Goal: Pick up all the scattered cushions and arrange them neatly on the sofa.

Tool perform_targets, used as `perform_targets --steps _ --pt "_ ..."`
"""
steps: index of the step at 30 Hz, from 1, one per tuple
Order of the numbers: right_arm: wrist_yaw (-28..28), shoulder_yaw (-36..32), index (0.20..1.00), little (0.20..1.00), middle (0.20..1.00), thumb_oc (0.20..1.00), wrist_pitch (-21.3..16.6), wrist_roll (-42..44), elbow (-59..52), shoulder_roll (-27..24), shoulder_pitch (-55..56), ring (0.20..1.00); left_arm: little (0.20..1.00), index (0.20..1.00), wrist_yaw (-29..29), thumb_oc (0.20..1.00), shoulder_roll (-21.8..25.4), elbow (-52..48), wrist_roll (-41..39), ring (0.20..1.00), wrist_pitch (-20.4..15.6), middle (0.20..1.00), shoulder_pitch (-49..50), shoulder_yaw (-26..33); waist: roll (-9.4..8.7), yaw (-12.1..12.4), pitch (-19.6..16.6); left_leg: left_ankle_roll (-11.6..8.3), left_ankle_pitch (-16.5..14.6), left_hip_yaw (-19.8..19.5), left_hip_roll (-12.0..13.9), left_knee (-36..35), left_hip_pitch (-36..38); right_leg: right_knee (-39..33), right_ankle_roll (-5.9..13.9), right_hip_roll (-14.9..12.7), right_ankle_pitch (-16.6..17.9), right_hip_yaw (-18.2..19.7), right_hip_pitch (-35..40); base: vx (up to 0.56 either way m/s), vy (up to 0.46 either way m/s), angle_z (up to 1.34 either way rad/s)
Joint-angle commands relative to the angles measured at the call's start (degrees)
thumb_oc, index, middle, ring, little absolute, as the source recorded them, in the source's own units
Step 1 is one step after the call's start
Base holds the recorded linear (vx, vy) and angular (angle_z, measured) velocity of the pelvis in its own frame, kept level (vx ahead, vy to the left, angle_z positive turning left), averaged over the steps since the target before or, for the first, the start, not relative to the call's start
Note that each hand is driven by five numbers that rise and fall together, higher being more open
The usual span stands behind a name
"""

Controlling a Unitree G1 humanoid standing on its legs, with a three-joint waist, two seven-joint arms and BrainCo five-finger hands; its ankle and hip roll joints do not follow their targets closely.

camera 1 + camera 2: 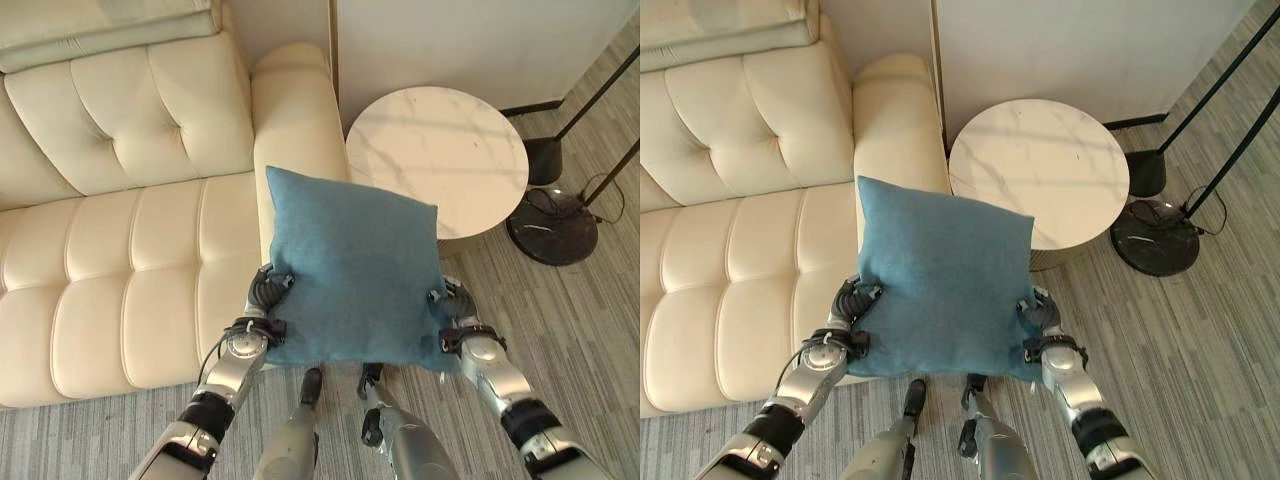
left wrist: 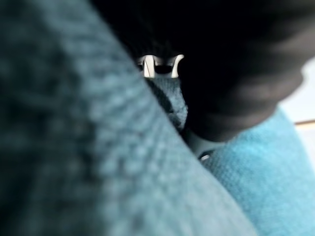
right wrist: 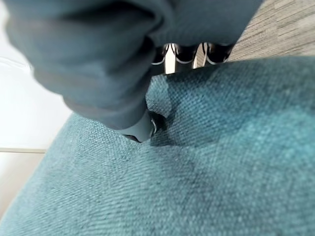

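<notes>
**Cushion held in both hands at the sofa's arm end: placement pending**

The blue cushion (image 1: pixel 350 270) is hanging clear of the floor, carried between the two hands in front of the robot. It is overlapping the sofa (image 1: pixel 130 270) armrest from the head views, with the round table (image 1: pixel 437 150) just beyond its far corner. A floor lamp base (image 1: pixel 553 228) is standing beside the table.

Step in hand, as I judge it: carrying the cushion over to the seat. To do it well, both hands should be travelling together toward the robot's left, keeping the cushion level so it is not twisting between the grips, and clearing the armrest before lowering. Setting it upright against the tufted backrest would be reading as neat; releasing over the armrest risks a slide to the floor.

Fingers: the left hand (image 1: pixel 268 292) is pinching the cushion's left edge, fingers curled into the fabric. The right hand (image 1: pixel 452 303) is gripping the right edge likewise. The wrist views are mostly fabric at close range, but the thumbs are in view, pressing on the cushion's upper face.
</notes>
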Motion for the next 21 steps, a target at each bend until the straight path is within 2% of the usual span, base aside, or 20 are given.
perform_targets --steps 1,5,7,8,9,10,11,12,13,14,15,16,17,18,19,20,21 --pt "5.0 1.5 0.2 0.2 0.2 0.2 -4.2 1.7 -3.7 3.4 -0.9 0.2 0.2 0.2 -1.1 0.2 1.2 -2.4 0.6 0.2 -3.6 0.2 0.6 0.9 -1.31 0.9 -5.5 -0.88 -1.0 0.6 -3.0 -0.6 -0.7 1.7 5.93 -3.5 -5.7 2.7 3.6 0.0 0.09 0.01" --pt "8.9 -0.6 0.2 0.2 0.2 0.2 -5.1 1.1 -16.1 2.8 5.7 0.2 0.2 0.2 -3.3 0.2 3.0 -12.5 -0.1 0.2 -4.3 0.2 8.4 5.5 -1.58 0.1 -7.2 0.23 -2.4 2.4 -3.6 0.6 1.3 1.3 7.3 -4.5 -3.5 5.1 4.4 -0.05 0.182 -0.09" --pt "9.6 -0.2 0.2 0.2 0.2 0.2 -4.6 0.3 -18.3 3.2 6.5 0.2 0.2 0.2 -3.7 0.2 3.6 -15.0 -0.2 0.2 -4.2 0.2 10.2 6.8 -1.49 0.1 -7.4 0.75 -2.4 3.1 -3.6 0.9 1.6 2.6 7.99 -4.8 -3.1 6.2 3.8 -0.18 0.154 -0.41" --pt "9.4 0.1 0.2 0.2 0.2 0.2 -4.6 -1.0 -19.6 3.4 6.1 0.2 0.2 0.2 -3.2 0.2 4.3 -16.3 0.0 0.2 -4.4 0.2 10.4 7.2 -0.85 0.2 -6.8 1.38 -2.0 3.5 -3.2 1.7 1.1 7.7 8.24 -5.0 -4.2 7.4 2.2 -0.22 0.126 -0.34" --pt "9.4 0.1 0.2 0.2 0.2 0.2 -4.6 -1.0 -19.6 3.4 6.1 0.2 0.2 0.2 -3.2 0.2 4.3 -16.3 0.0 0.2 -4.3 0.2 10.4 7.2 -0.91 0.3 -6.7 1.39 -2.0 3.6 -3.2 1.7 1.1 8.1 8.24 -5.1 -4.5 7.6 1.9 -0.28 0.088 -0.34" --pt "9.4 0.3 0.2 0.2 0.2 0.2 -4.8 -2.1 -20.9 3.5 6.1 0.2 0.2 0.2 -2.8 0.2 4.7 -17.2 0.5 0.2 -4.7 0.2 10.3 6.8 -0.1 0.3 -6.6 1.52 -1.3 3.5 -2.7 2.6 0.4 13.5 7.2 -4.1 -8.5 9.5 2.3 -0.19 0.044 -0.25" --pt "9.4 0.3 0.2 0.2 0.2 0.2 -5.1 -2.3 -21.5 3.6 6.1 0.2 0.2 0.2 -2.7 0.2 4.8 -17.9 0.6 0.2 -4.9 0.2 10.7 6.7 0.1 0.4 -7.1 1.48 -0.5 2.9 -2.8 2.7 -0.3 16.0 6.61 -3.2 -10.2 10.7 3.1 -0.21 -0.028 -0.09" --pt "8.5 -0.4 0.2 0.2 0.2 0.2 -6.0 -3.8 -22.7 3.4 7.1 0.2 0.2 0.2 -2.6 0.2 5.2 -17.8 1.3 0.2 -4.5 0.2 12.1 6.3 -0.31 1.6 -8.7 1.25 0.5 1.0 -3.6 2.4 -1.0 18.3 6.08 -1.7 -12.3 13.8 8.2 -0.09 -0.067 0.18" --pt "8.5 -0.4 0.2 0.2 0.2 0.2 -6.0 -3.8 -22.7 3.4 7.2 0.2 0.2 0.2 -2.6 0.2 5.2 -17.9 1.3 0.2 -4.5 0.2 12.1 6.3 -0.26 1.6 -8.8 1.24 0.6 1.0 -3.5 2.4 -1.1 18.1 6.09 -1.7 -12.1 13.8 8.1 -0.1 -0.186 0.45" --pt "8.5 -0.3 0.2 0.2 0.2 0.2 -5.7 -4.4 -24.4 3.7 6.6 0.2 0.2 0.2 -2.2 0.2 4.6 -19.0 0.6 0.2 -4.9 0.2 12.5 6.5 -0.72 2.9 -9.3 0.14 2.3 -0.8 -4.3 2.2 -2.1 14.4 4.69 0.0 -15.5 15.5 11.9 -0.07 -0.113 0.65" --pt "8.5 -0.3 0.2 0.2 0.2 0.2 -5.7 -4.5 -24.5 3.7 6.6 0.2 0.2 0.2 -2.2 0.2 4.6 -19.0 0.6 0.2 -4.9 0.2 12.5 6.5 -0.65 2.9 -9.3 0.12 2.5 -0.9 -4.2 2.2 -2.2 14.1 4.68 0.1 -15.2 15.4 12.0 -0.22 -0.202 0.82" --pt "7.2 -0.2 0.2 0.2 0.2 0.2 -6.3 -4.3 -25.1 2.9 5.0 0.2 0.2 0.2 -2.0 0.2 2.9 -20.3 -0.4 0.2 -5.8 0.2 12.9 6.5 -0.42 4.0 -9.5 -1.8 5.5 -2.1 -5.8 0.6 -4.2 7.3 3.14 1.3 -15.1 15.9 13.0 -0.16 -0.087 0.77" --pt "7.2 -0.1 0.2 0.2 0.2 0.2 -6.3 -4.3 -25.0 2.9 5.0 0.2 0.2 0.2 -2.0 0.2 2.8 -20.3 -0.4 0.2 -5.8 0.2 12.8 6.5 -0.38 3.8 -9.5 -1.82 5.5 -2.2 -5.8 0.6 -4.3 7.1 3.13 1.4 -15.0 15.8 13.1 -0.27 -0.106 0.85" --pt "6.8 0.0 0.2 0.2 0.2 0.2 -6.2 -4.5 -24.7 2.4 4.4 0.2 0.2 0.2 -1.9 0.2 2.3 -20.0 -1.4 0.2 -6.0 0.2 12.4 6.2 -0.06 3.9 -9.0 -2.37 6.1 -1.2 -6.3 0.7 -5.7 5.6 3.2 1.4 -14.2 15.5 12.7 -0.2 -0.015 0.86" --pt "6.5 -0.1 0.2 0.2 0.2 0.2 -6.2 -4.5 -24.5 1.9 3.6 0.2 0.2 0.2 -1.6 0.2 1.7 -19.5 -1.8 0.2 -6.1 0.2 11.8 6.0 0.02 3.5 -8.5 -2.48 5.3 1.0 -6.5 1.6 -6.7 4.2 3.39 1.0 -13.4 14.5 12.5 -0.21 -0.013 0.71" --pt "6.5 -0.1 0.2 0.2 0.2 0.2 -6.2 -4.5 -24.4 1.9 3.6 0.2 0.2 0.2 -1.6 0.2 1.7 -19.5 -1.8 0.2 -6.1 0.2 11.8 6.0 0.12 3.5 -8.7 -2.5 5.4 1.0 -6.4 1.7 -7.0 4.1 3.39 1.1 -13.2 14.5 12.4 -0.25 0.021 0.52" --pt "6.2 0.2 0.2 0.2 0.2 0.2 -6.0 -4.0 -24.5 1.7 3.5 0.2 0.2 0.2 -1.8 0.2 0.9 -19.6 -2.5 0.2 -6.2 0.2 11.7 5.6 -0.12 2.7 -8.4 -1.34 2.7 5.9 -5.5 4.5 -7.2 3.3 4.06 -0.2 -11.7 11.9 11.6 -0.21 0.035 0.44"
